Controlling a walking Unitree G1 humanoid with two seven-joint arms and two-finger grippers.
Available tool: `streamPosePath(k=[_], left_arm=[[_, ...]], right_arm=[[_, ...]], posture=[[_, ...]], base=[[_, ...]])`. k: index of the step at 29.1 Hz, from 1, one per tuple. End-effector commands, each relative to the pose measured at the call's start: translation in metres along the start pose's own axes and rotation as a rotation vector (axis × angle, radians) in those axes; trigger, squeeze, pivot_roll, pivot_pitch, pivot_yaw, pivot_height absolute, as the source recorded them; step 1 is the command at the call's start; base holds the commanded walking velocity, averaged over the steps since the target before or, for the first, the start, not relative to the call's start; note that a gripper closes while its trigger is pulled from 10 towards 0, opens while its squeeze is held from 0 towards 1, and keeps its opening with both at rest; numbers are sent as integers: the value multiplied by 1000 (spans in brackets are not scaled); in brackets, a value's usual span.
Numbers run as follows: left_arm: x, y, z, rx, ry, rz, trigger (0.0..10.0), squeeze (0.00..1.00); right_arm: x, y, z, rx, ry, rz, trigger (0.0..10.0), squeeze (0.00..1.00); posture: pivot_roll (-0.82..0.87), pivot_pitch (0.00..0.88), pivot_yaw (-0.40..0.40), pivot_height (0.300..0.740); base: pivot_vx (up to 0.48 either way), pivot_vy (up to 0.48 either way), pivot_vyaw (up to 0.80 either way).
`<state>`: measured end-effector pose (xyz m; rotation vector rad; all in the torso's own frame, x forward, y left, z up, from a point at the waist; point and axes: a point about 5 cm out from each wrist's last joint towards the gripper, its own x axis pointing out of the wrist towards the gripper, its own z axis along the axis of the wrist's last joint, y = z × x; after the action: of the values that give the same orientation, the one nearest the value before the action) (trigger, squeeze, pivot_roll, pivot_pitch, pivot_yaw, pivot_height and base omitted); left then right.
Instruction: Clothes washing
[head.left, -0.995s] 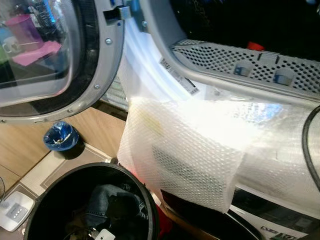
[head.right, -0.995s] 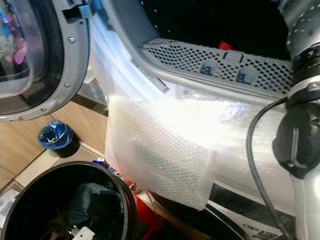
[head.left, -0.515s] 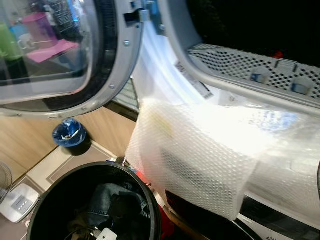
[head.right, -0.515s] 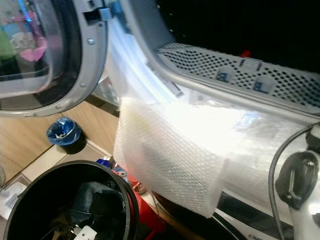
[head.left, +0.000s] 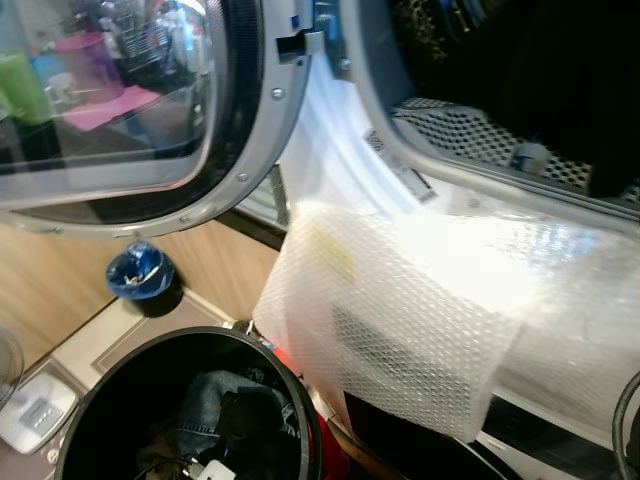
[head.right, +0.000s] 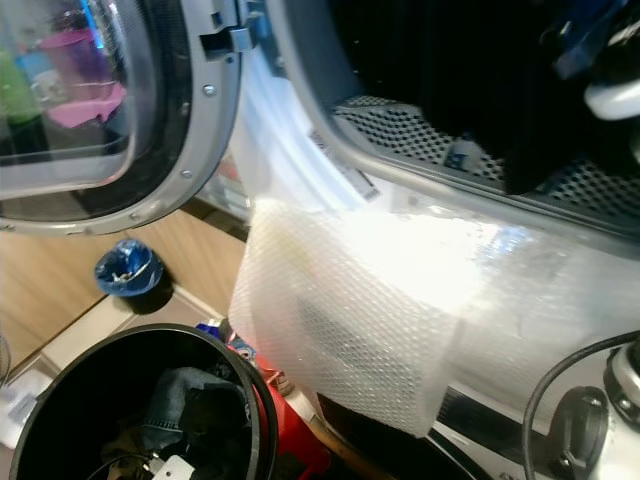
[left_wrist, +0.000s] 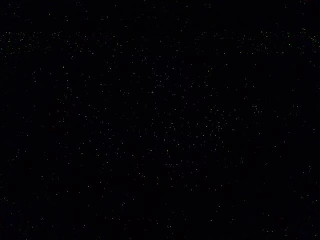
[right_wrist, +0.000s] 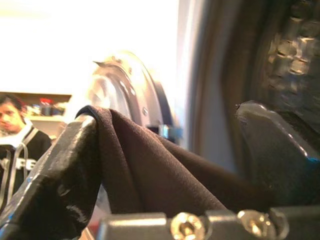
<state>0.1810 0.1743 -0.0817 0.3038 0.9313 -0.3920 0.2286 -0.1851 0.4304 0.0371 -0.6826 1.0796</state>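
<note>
A dark brown garment (right_wrist: 150, 175) lies across my right gripper (right_wrist: 167, 125), which is open; its black fingers (right_wrist: 60, 170) stand on either side of the cloth. In the eye views the same dark garment (head.right: 560, 110) hangs in the washing machine's drum opening, above the perforated grey panel (head.left: 470, 135), with part of my right arm (head.right: 612, 60) at the upper right. The round glass door (head.left: 130, 120) stands open to the left. A black basket (head.left: 255, 350) at the lower left holds more dark clothes (head.left: 225, 410). The left wrist view is black.
Bubble wrap (head.left: 400, 310) hangs over the machine's front below the opening. A small bin with a blue bag (head.left: 140, 275) and a white device (head.left: 30, 410) sit on the floor at left. Something red (head.right: 290, 425) lies beside the basket. A person (right_wrist: 15, 135) stands in the background.
My right arm has reached from the right into the drum opening, where the dark garment now hangs. The camera has shifted slightly; basket and bubble wrap stay put.
</note>
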Motion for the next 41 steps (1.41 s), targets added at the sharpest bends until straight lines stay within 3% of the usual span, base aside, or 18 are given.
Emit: streamPosePath(k=[1, 3, 5, 6, 7, 8, 9, 11, 16, 18, 20, 28, 30, 32, 33, 35, 37, 41], left_arm=[[-2, -20, -21, 1, 73, -80, 10000, 0], [-1, -20, -20, 2, 71, -78, 10000, 0], [-1, -18, -17, 0, 65, -70, 10000, 0], [-1, -18, -17, 0, 65, -70, 10000, 0], [-1, -17, -17, -3, 62, -63, 10000, 0], [-1, -17, -17, -3, 62, -63, 10000, 0], [-1, -17, -17, -7, 59, -54, 10000, 0], [-1, -17, -17, -8, 59, -53, 10000, 0], [-1, -17, -17, -8, 59, -53, 10000, 0], [-1, -19, -18, -9, 59, -57, 10000, 0], [0, -20, -18, -7, 59, -64, 10000, 0], [0, -18, -16, 1, 60, -64, 10000, 0], [1, -19, -14, 7, 60, -69, 10000, 0], [2, -20, -12, 12, 58, -73, 10000, 0], [2, -20, -12, 12, 58, -73, 10000, 0], [3, -20, -9, 14, 52, -73, 10000, 0], [3, -19, -8, 13, 49, -69, 10000, 0], [2, -17, -8, 12, 49, -64, 10000, 0]], right_arm=[[6, 13, -1, -18, 28, 107, 10000, 0], [9, 6, -5, -40, 48, 97, 10000, 0], [19, -41, 0, -217, 50, -265, 10000, 0], [19, -41, 0, -217, 50, -265, 10000, 0], [20, -72, 11, -276, 20, -547, 10000, 0], [20, -72, 11, -276, 20, -547, 10000, 0], [-3, -111, 32, -325, -28, -1074, 10000, 0], [-12, -114, 35, -369, 0, -1146, 10000, 0], [-12, -114, 35, -369, 0, -1146, 10000, 0], [-10, -112, 22, -441, 79, -1130, 10000, 0], [-10, -106, 1, -434, 176, -1104, 10000, 0], [-9, -109, -13, -460, 320, -1078, 10000, 0], [5, -112, -23, -395, 343, -964, 10000, 0], [24, -112, -35, -241, 324, -825, 10000, 0], [24, -112, -35, -241, 324, -825, 10000, 0], [46, -116, -45, -126, 322, -715, 10000, 0], [59, -122, -43, -82, 291, -693, 10000, 0], [75, -132, -30, -18, 214, -766, 10000, 0]], posture=[[-155, 155, 73, 740], [-152, 149, 71, 740], [-141, 147, 66, 740], [-141, 147, 66, 740], [-141, 147, 66, 740], [-141, 147, 66, 740], [-144, 148, 63, 740], [-143, 147, 61, 740], [-143, 147, 61, 740], [-146, 150, 66, 740], [-146, 150, 66, 740], [-158, 141, 69, 740], [-170, 136, 72, 740], [-169, 130, 69, 740], [-169, 130, 69, 740], [-164, 128, 66, 740], [-158, 127, 63, 740], [-151, 130, 60, 740]], base=[[0, 0, 0], [0, 0, 0], [0, 0, 0], [0, 0, 0], [0, 0, 0], [0, 0, 0], [0, 0, 0], [0, 0, 0], [0, 0, 0], [0, 0, 0], [0, 0, 0], [0, 0, 0], [0, 0, 0], [0, 0, 0], [0, 0, 0], [0, 0, 0], [0, 0, 0], [0, 0, 0]])
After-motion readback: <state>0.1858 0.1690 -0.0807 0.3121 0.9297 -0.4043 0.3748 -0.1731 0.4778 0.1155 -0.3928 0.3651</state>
